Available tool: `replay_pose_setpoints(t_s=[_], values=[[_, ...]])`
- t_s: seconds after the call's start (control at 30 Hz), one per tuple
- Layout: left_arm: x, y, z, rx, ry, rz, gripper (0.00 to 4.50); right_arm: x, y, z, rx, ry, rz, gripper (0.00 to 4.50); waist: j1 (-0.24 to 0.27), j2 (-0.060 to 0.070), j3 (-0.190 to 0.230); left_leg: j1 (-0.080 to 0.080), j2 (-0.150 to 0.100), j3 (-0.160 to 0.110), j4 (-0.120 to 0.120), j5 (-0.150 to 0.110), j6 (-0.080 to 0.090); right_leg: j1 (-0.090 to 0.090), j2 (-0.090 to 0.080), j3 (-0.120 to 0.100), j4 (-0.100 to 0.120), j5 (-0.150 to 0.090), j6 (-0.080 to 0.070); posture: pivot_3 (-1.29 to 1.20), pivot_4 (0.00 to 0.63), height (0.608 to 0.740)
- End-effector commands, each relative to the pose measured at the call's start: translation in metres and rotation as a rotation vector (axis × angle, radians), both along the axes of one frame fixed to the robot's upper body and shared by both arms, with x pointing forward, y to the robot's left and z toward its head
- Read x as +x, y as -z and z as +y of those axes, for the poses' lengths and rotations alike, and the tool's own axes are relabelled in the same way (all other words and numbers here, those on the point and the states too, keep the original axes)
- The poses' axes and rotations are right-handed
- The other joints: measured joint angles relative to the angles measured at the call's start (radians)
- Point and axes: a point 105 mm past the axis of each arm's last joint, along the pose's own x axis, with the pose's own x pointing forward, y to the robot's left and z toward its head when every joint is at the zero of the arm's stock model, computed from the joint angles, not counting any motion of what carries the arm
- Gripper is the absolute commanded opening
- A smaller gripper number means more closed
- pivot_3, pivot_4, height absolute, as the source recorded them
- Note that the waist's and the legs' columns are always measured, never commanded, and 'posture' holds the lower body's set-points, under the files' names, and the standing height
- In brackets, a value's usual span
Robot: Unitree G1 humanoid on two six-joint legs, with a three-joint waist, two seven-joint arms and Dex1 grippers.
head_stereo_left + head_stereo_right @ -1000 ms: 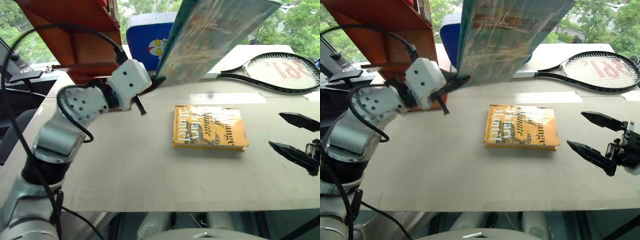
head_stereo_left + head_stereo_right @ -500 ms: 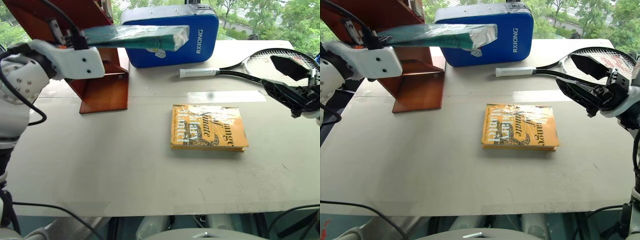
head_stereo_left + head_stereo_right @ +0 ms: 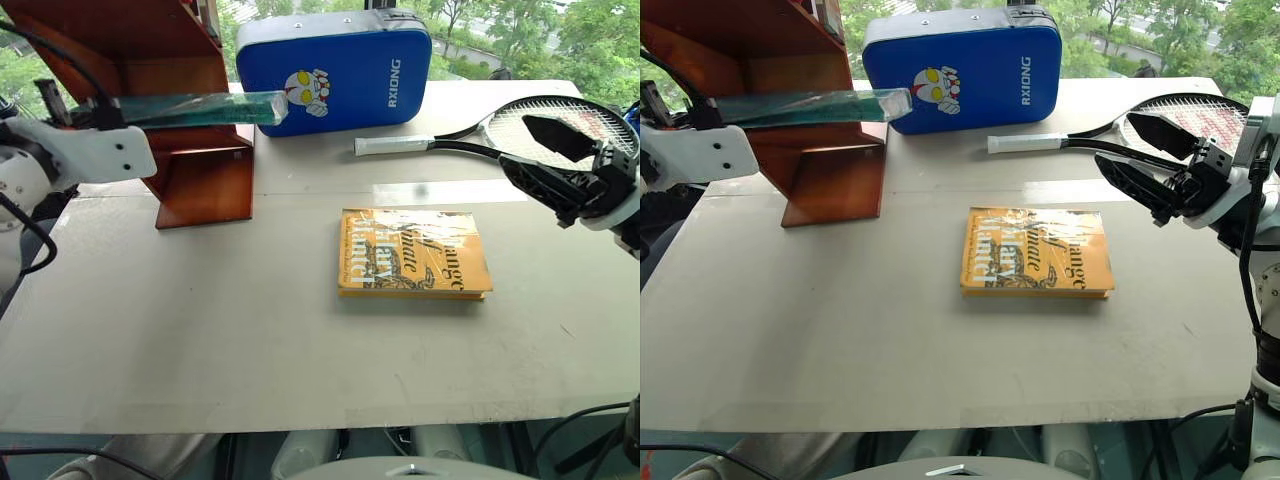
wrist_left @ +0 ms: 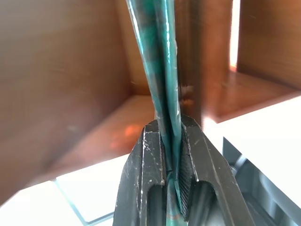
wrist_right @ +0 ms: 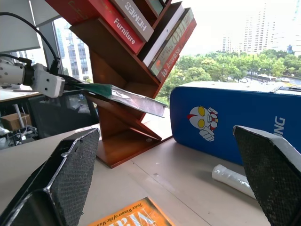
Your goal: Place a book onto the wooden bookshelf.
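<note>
The left pincer (image 4: 171, 176), clamped on the book (image 3: 195, 108), has swung it level and over to the shelf (image 3: 200, 180) (nearly in). The right pincer (image 3: 1148, 158) hangs open.

The left gripper (image 4: 171, 155) is being kept clamped on the book (image 3: 195, 108), whose thin edge is being pinched between the two black fingers (image 4: 146, 174) while the rest is being held out level beyond the fingertips. The right gripper (image 3: 1143, 158) is being held raised with its fingers spread wide, nothing being gripped between them.
</note>
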Motion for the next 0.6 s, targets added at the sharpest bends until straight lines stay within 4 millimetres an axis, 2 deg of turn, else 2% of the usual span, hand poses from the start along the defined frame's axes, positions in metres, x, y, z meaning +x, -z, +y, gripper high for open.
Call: replay_pose_setpoints(t_s=[0.03, 0.2, 0.27, 0.3, 0.33, 0.37, 0.43, 0.5, 0.53, 0.6], values=[[-0.009, -0.028, 0.008, 0.012, -0.055, -0.085, 0.16, -0.004, -0.013, 0.0, 0.006, 0.008, -0.064, 4.5, 0.0, 0.0, 0.0, 0.0, 0.0, 0.0, 0.0, 0.0, 0.0, 0.0, 0.0, 0.0, 0.0, 0.0, 0.0, 0.0, 0.15, 0.74], [-0.011, -0.017, 0.02, -0.031, -0.114, -0.056, 0.16, -0.004, -0.012, -0.001, 0.008, 0.012, -0.064, 4.5, -0.007, 0.0, 0.0, 0.0, 0.0, 0.001, 0.0, 0.0, 0.0, 0.0, 0.0, 0.001, 0.0, 0.0, 0.0, 0.0, 0.15, 0.74], [-0.014, -0.018, 0.024, -0.035, -0.138, -0.064, 0.86, -0.003, -0.012, -0.002, 0.011, 0.015, -0.064, 4.5, -0.016, 0.0, 0.0, 0.0, 0.0, 0.001, 0.0, 0.0, 0.0, 0.0, 0.0, 0.001, 0.0, 0.0, 0.0, 0.0, 0.15, 0.74], [-0.016, -0.019, 0.026, -0.037, -0.148, -0.067, 1.08, -0.002, -0.012, -0.003, 0.014, 0.016, -0.064, 4.5, -0.022, 0.0, 0.0, 0.001, 0.0, 0.001, 0.0, 0.0, 0.0, 0.0, 0.0, 0.001, 0.001, 0.0, 0.0, 0.0, 0.15, 0.74], [-0.017, -0.02, 0.028, -0.038, -0.159, -0.072, 1.69, -0.002, -0.012, -0.003, 0.015, 0.017, -0.064, 4.5, -0.024, 0.0, 0.0, 0.001, 0.0, 0.001, 0.0, 0.0, 0.0, 0.0, 0.0, 0.001, 0.001, 0.0, 0.0, 0.0, 0.15, 0.74], [-0.018, -0.02, 0.029, -0.038, -0.165, -0.076, 2.02, -0.001, -0.012, -0.003, 0.016, 0.018, -0.063, 4.5, -0.026, 0.0, 0.0, 0.001, 0.0, 0.001, 0.0, 0.0, 0.0, 0.0, 0.0, 0.001, 0.001, 0.0, 0.0, 0.0, 0.15, 0.74], [-0.02, -0.023, 0.031, -0.037, -0.174, -0.085, 2.98, -0.001, -0.01, -0.003, 0.015, 0.014, -0.059, 4.5, -0.025, 0.0, 0.0, 0.001, 0.0, 0.001, 0.0, 0.0, 0.0, 0.0, 0.0, 0.001, 0.001, 0.0, 0.0, 0.0, 0.15, 0.74], [-0.022, -0.025, 0.031, -0.04, -0.179, -0.096, 4.1, -0.001, -0.008, -0.005, 0.014, 0.015, -0.054, 4.5, -0.024, 0.0, 0.0, 0.001, 0.0, 0.001, 0.001, 0.0, 0.0, 0.0, 0.0, 0.001, 0.001, 0.0, 0.0, 0.0, 0.15, 0.74], [-0.023, -0.025, 0.031, -0.043, -0.183, -0.101, 4.41, 0.0, -0.007, -0.006, 0.014, 0.016, -0.051, 4.5, -0.024, 0.0, 0.0, 0.001, 0.0, 0.001, 0.001, 0.0, 0.0, 0.0, 0.0, 0.001, 0.001, 0.0, 0.0, 0.0, 0.15, 0.74], [-0.024, -0.027, 0.032, -0.054, -0.187, -0.116, 4.41, 0.0, -0.006, -0.007, 0.014, 0.02, -0.047, 4.5, -0.023, 0.0, 0.0, 0.001, 0.0, 0.001, 0.001, 0.0, 0.0, 0.0, 0.0, 0.001, 0.001, 0.0, 0.0, 0.0, 0.15, 0.74]])
